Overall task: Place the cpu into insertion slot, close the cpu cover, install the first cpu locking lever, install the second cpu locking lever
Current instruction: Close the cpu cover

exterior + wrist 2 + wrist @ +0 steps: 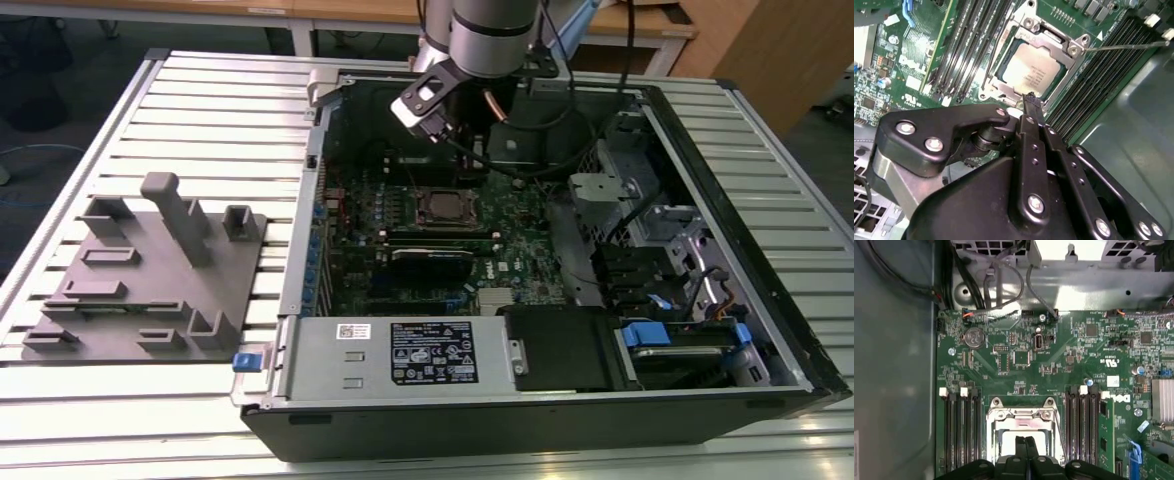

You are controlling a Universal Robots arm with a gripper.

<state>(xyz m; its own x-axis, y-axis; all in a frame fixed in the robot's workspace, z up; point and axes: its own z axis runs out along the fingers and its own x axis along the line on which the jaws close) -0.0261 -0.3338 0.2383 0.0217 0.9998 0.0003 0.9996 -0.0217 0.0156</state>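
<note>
Chip [1024, 72] seated in socket [447, 209], near middle of green board [1054, 365]; cover frame [1049, 41] lying flat over it. Gripper [1031, 102] with fingers pressed together, pinching nothing, tips just beside socket edge. Thin lever rod [1126, 46] sticking out from socket corner across memory slots [1104, 75], apart from tips, apparently unlatched.

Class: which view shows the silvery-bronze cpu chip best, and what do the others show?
The second wrist view: the small square silvery-bronze cpu sits close and nearly whole. The exterior view shows it as a small, distant square on the green board; in the first wrist view the black gripper covers most of it.
</note>
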